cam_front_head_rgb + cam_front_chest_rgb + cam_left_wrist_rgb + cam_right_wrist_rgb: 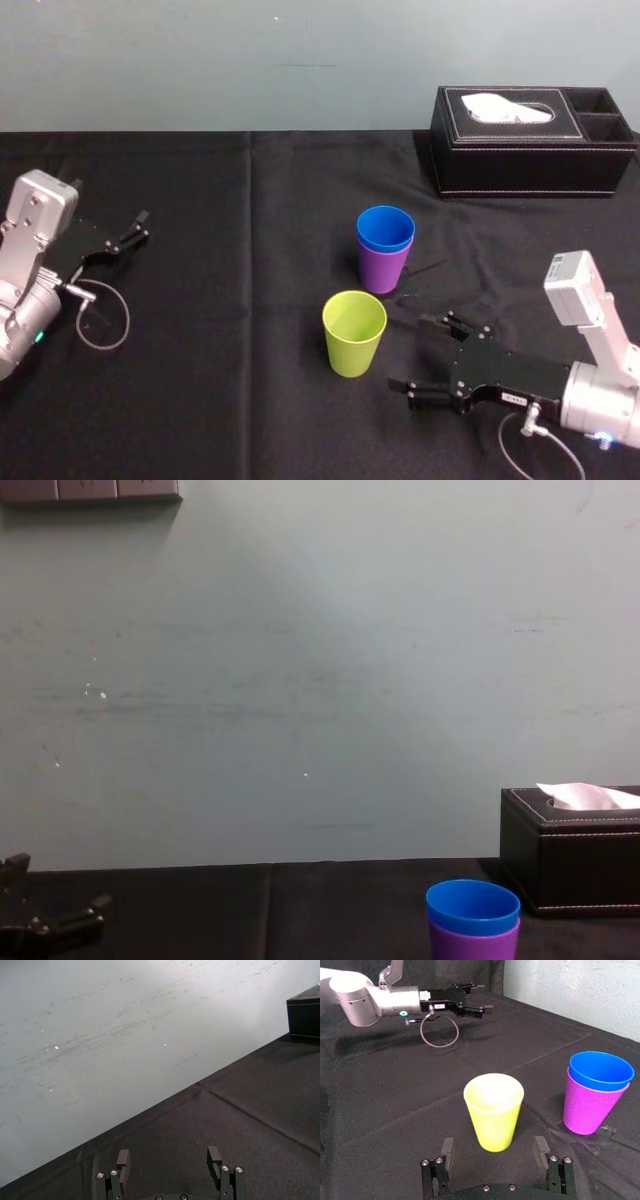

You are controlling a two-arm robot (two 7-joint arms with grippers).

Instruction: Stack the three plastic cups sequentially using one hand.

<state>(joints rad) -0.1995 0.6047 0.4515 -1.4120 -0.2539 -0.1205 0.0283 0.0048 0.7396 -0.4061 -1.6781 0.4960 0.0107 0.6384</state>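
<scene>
Yellow-green plastic is what the next grasp looks to be about: the yellow-green cup (354,333) stands upright and alone on the black tablecloth (200,400), just in front of and to the left of the other two. The blue cup (385,229) already sits nested inside the purple cup (382,270), with its rim and a band of wall showing above. The right gripper (412,352) lies low over the cloth just to the right of the yellow-green cup. Its slim fingers are spread wide, hold nothing and do not touch the cup; in its wrist view the cup stands centred in the gap ahead of them. The left gripper (141,227) rests parked near the table's left edge, well apart from the cups, with its fingers also apart and empty. A black tissue box (530,140) sits at the back right, clear of the work. The cup is probably very light and thin-walled, stiff enough to keep its shape but likely to flex under a hard squeeze. Its smooth, tapered side may slip in the pads, and a sideways nudge could tip or push it. The safest hold seems to be across the wall in the upper half, just under the rim, closed gently and squarely.
</scene>
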